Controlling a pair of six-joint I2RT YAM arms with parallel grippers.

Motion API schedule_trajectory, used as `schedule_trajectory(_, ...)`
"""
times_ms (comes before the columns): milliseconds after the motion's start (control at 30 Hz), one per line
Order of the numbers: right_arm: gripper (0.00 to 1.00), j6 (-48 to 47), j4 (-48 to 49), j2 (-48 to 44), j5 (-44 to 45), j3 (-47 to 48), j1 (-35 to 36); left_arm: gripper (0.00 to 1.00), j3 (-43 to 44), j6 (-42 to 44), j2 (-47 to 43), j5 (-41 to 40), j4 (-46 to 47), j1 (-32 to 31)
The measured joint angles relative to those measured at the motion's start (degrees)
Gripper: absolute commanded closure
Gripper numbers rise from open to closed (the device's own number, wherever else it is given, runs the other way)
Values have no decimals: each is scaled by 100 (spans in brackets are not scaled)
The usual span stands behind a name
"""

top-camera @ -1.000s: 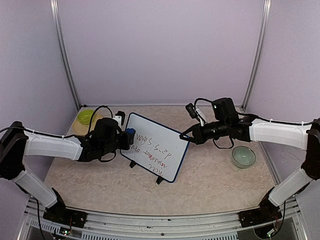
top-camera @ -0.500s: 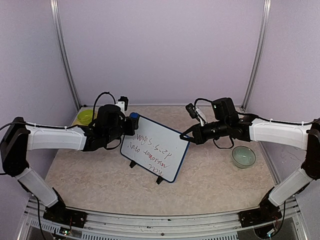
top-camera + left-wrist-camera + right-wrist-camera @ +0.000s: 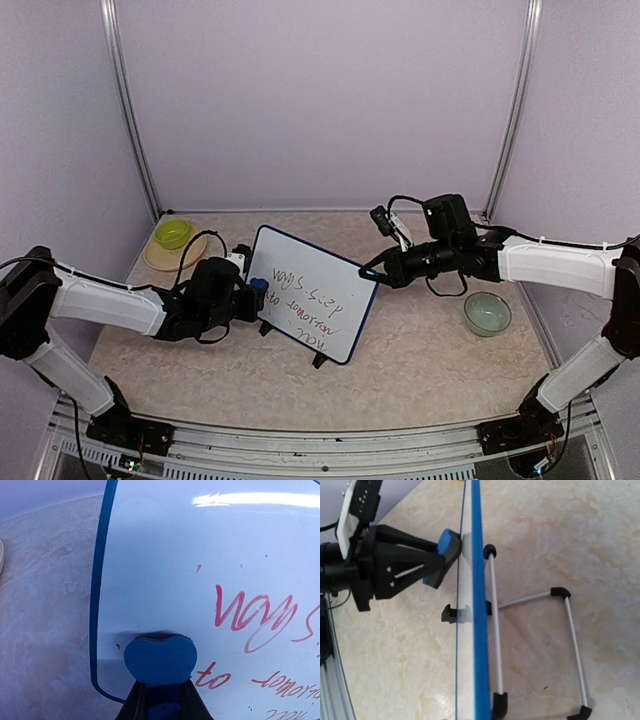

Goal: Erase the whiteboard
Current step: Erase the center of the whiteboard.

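left of centre on table, left gripper (image 3: 161, 706) pinching blue eraser (image 3: 160, 659), pad pressed on whiteboard (image 3: 318, 300) near its lower-left corner. board mid-table, propped on fold-out legs. left strip blank bar few red specks; red writing (image 3: 255, 620) across rest intact, so job barely started by look of it. right gripper (image 3: 372, 268) at board's right edge, likely steadying; clamped or not, can't tell.

The whiteboard (image 3: 200, 555) is showing a glossy white face. The eraser pad (image 3: 160, 660) is looking matt and felt-like, the tabletop (image 3: 45, 630) smooth and marbled.
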Motion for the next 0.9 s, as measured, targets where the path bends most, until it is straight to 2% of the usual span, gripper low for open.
schedule_trajectory(233, 100, 7, 33, 33, -11, 7, 0, 83, 50, 4, 0, -39, -107, -26)
schedule_trajectory(600, 100, 4, 33, 35, -15, 7, 0, 83, 1207, 212, 188, -2, -98, 212)
schedule_trajectory(900, 100, 2, 35, 35, -13, 7, 0, 83, 940, 190, 146, 72, 72, 219)
